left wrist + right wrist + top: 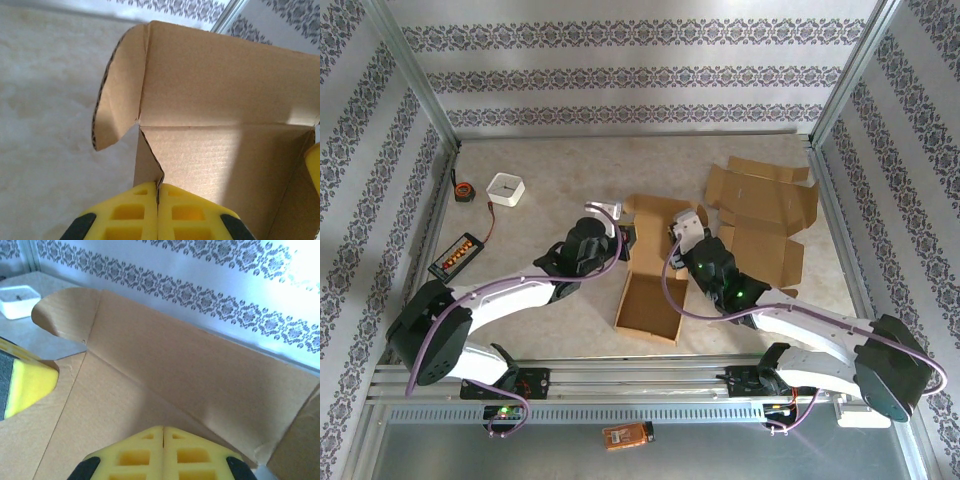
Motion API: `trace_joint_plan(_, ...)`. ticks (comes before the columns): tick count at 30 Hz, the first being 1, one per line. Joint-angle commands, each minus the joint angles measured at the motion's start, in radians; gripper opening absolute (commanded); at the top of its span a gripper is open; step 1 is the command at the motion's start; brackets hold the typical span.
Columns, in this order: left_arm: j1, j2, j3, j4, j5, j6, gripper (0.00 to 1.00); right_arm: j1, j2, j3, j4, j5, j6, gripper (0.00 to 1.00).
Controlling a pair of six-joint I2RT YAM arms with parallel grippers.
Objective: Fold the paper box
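While the left gripper (158,192) pinched the left wall of the brown corrugated cardboard box (648,305) at the centre of the table (550,170), the right gripper (163,435) sat closed at its right wall. The board looked light and stiff but easily creased, and was best held by the walls near the fold lines.

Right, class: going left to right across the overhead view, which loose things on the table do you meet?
Tape measure → white square container → paper box → flat cardboard blank.
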Motion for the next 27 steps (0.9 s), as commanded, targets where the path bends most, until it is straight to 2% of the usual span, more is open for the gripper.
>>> trace_joint_plan(1, -0.065, 0.021, -0.025, 0.112, 0.048, -0.065, 0.06, 0.037, 0.001, -0.047, 0.043, -0.076, 0.003, 0.03)
trace_joint_plan(7, -0.112, 0.043, -0.05, 0.118, 0.004, -0.105, 0.06, 0.057, -0.022, -0.12, 0.051, -0.044, 0.007, 0.03)
trace_joint_plan(15, -0.169, -0.004, -0.152, 0.149, -0.063, -0.144, 0.06, 0.102, -0.169, -0.246, -0.002, -0.016, 0.066, 0.06)
trace_joint_plan(17, -0.173, -0.024, -0.173, 0.154, -0.073, -0.146, 0.06, 0.107, -0.226, -0.243, -0.054, -0.033, 0.089, 0.07)
trace_joint_plan(19, -0.175, -0.048, -0.186, 0.149, -0.09, -0.138, 0.06, 0.107, -0.291, -0.19, -0.188, -0.053, 0.12, 0.12)
trace_joint_plan(20, -0.176, -0.06, -0.187, 0.142, -0.098, -0.125, 0.06, 0.105, -0.317, -0.13, -0.252, -0.07, 0.126, 0.16)
trace_joint_plan(23, -0.176, -0.089, -0.178, 0.116, -0.118, -0.074, 0.06, 0.085, -0.383, 0.008, -0.453, -0.195, 0.061, 0.42)
trace_joint_plan(24, -0.176, -0.094, -0.17, 0.105, -0.122, -0.054, 0.06, 0.073, -0.393, 0.052, -0.506, -0.254, 0.004, 0.6)
trace_joint_plan(25, -0.176, -0.097, -0.159, 0.093, -0.125, -0.034, 0.06, 0.059, -0.396, 0.086, -0.546, -0.293, -0.05, 0.73)
trace_joint_plan(27, -0.176, -0.104, -0.141, 0.071, -0.129, 0.009, 0.05, -0.004, -0.362, 0.169, -0.633, -0.37, -0.202, 0.84)
